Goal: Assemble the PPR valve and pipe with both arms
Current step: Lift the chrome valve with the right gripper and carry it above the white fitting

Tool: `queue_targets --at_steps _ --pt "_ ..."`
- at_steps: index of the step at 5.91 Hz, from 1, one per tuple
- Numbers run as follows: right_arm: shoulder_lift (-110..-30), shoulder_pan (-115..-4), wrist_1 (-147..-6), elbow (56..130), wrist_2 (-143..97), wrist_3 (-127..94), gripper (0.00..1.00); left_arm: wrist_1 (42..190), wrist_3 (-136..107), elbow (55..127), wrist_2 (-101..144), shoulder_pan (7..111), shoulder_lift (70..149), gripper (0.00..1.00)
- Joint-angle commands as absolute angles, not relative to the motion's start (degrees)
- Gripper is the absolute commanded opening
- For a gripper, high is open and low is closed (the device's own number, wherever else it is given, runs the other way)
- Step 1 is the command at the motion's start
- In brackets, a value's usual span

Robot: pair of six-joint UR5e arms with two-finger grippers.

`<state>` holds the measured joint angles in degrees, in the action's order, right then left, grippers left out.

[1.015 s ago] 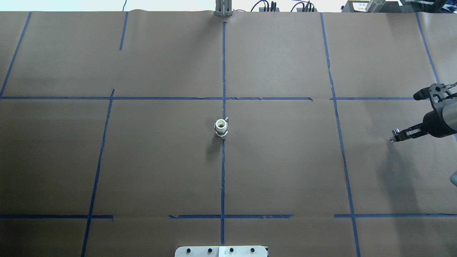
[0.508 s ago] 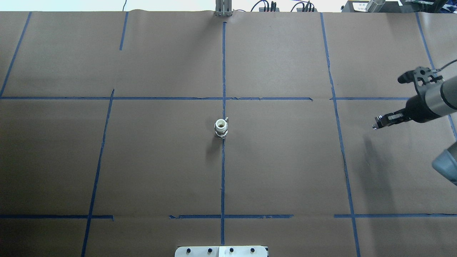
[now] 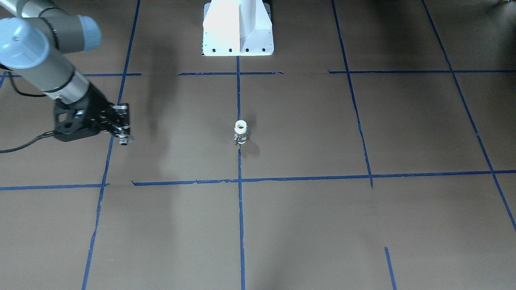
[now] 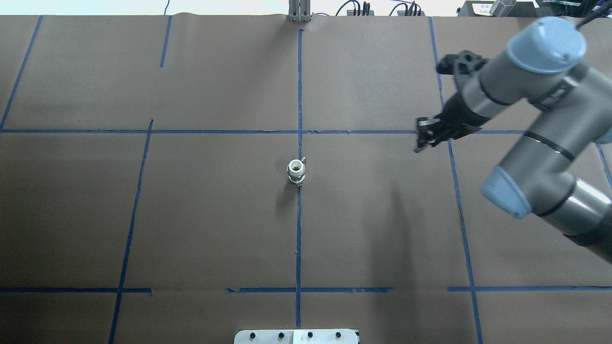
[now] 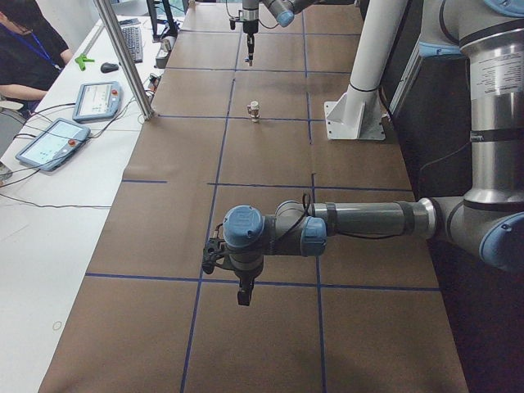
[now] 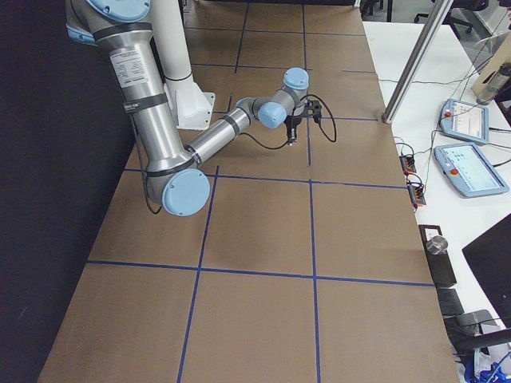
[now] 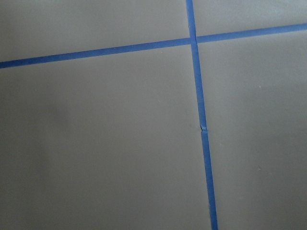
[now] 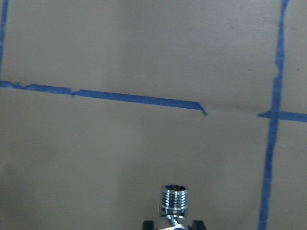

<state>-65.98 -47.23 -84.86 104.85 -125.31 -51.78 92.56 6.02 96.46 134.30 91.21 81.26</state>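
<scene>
The PPR valve [image 4: 296,172] stands upright on the brown paper at the table's middle, white ring end up; it also shows in the front view [image 3: 240,133] and the left view [image 5: 254,110]. My right gripper [image 4: 420,143] hovers to the valve's right, apart from it, shut on the chrome pipe [image 8: 175,200], whose threaded open end sticks out past the fingertips. The pipe's tip shows in the front view [image 3: 125,141]. My left gripper [image 5: 243,295] shows only in the left view, pointing down far from the valve; I cannot tell whether it is open.
The white pedestal [image 3: 238,28] stands at the robot's side of the table. Blue tape lines [image 4: 299,229] cross the paper. An aluminium post [image 5: 123,57], tablets [image 5: 97,98] and an operator [image 5: 24,41] are beyond the table's far edge.
My right arm has swung in from the table's right edge, leftward and farther from the robot, carrying the pipe closer to the valve. The valve has not moved.
</scene>
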Motion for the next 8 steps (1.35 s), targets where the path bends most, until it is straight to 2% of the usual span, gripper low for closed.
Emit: queue_targets --at_steps 1,2,4,6,8 --pt "-54.37 -40.82 -91.74 104.42 -120.71 -53.79 0.00 93.08 5.19 96.50 134.47 91.14 81.30 1.00" --pt "-51.97 -38.43 -91.76 103.98 -118.15 -53.53 0.00 93.08 5.19 96.50 134.47 91.14 81.30 1.00" --pt "-42.41 -36.48 -91.85 94.54 -114.64 -50.99 0.00 93.08 5.19 96.42 134.47 91.14 81.30 1.00" --pt "-38.78 -34.63 -99.62 93.34 -109.78 -41.11 0.00 92.99 4.40 96.33 134.47 91.05 81.30 1.00" --pt "-39.11 -33.14 -100.37 93.25 -109.60 -40.78 0.00 92.99 4.39 96.15 134.56 90.97 81.39 1.00"
